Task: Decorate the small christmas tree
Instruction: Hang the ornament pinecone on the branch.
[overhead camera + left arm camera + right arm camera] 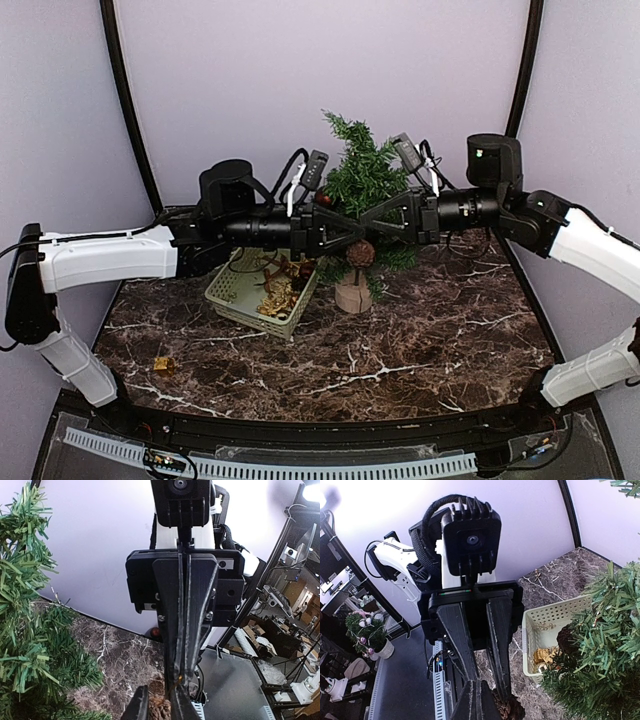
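container: one pale green basket (245,315) with perforated walls stands on the marble table (430,345), just beside the tree base, on its left. contents: a heap of gold ornaments (278,298); single pieces cannot be told apart. in the top view the left arm covers the far part of the basket.

task item: the small christmas tree (365,170) stands upright at the middle rear of the table on its round wooden base (352,293) and is taller than the basket. a red ball (323,199) shows at its left edge, just above the arms.

obstructions: both arms reach in level from opposite sides and meet tip to tip in front of the tree. they hide its middle band from the top camera.

left gripper (159,694): jaws narrow, closed on a brown pine cone (510,711), with one finger on each side of it.

right gripper (180,674): jaws fully together, fingers flat against each other, tips just above the pine cone. a thin gold glint shows at those tips; whether a thread is pinched there cannot be told.

other items: a small gold piece (163,365) lies alone on the table, well apart from the basket, toward the near left corner.
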